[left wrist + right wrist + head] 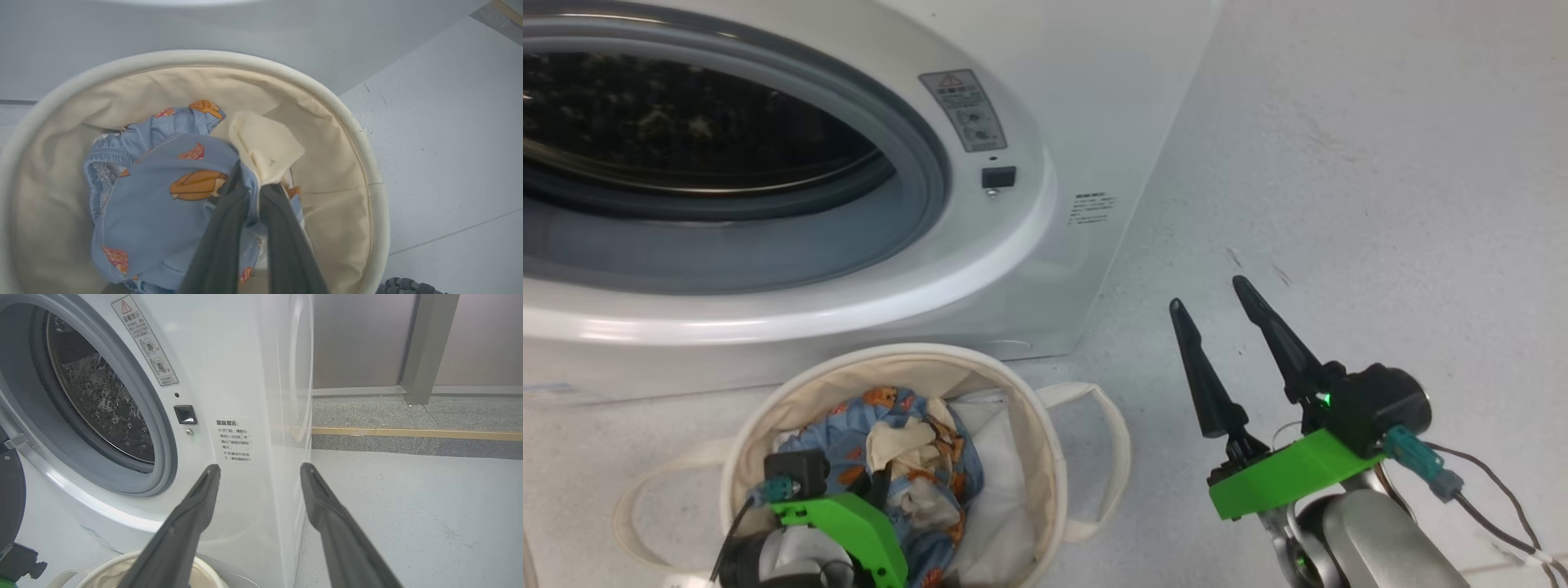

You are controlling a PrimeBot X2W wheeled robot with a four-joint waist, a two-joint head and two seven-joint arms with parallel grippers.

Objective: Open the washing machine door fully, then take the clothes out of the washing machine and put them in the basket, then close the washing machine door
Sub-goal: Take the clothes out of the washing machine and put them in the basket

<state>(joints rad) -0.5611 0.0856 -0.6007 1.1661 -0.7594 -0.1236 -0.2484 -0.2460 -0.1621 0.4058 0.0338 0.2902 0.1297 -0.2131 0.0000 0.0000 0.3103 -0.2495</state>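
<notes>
Item 1. The washing machine: white front-loader. Its opening was uncovered, showing the grey rubber ring and the perforated steel drum. No garment could be made out inside the drum.

Item 2. The washing machine door: only a slice of its black rim was visible. It was swung clear of the machine's opening, on the opening's left side.

Item 3. Warning label and black latch socket: both on the machine's front, just right of the opening.

Item 4. The basket: cream canvas tub with a loop handle. It stood on the floor just before the machine's front, below the opening.

Item 5. The clothes: light blue fabric with orange-brown figures, plus a cream piece. They were bunched inside the basket before the machine, with a white sheet beside them.

Item 6. Left gripper: lowered into the basket in front of the machine. Its jaws were nearly together and pinched a fold of the blue and cream clothes between them.

Item 7. Right gripper: above the floor to the right of the machine's front corner and apart from it. Its jaws were spread wide with nothing between them.
</notes>
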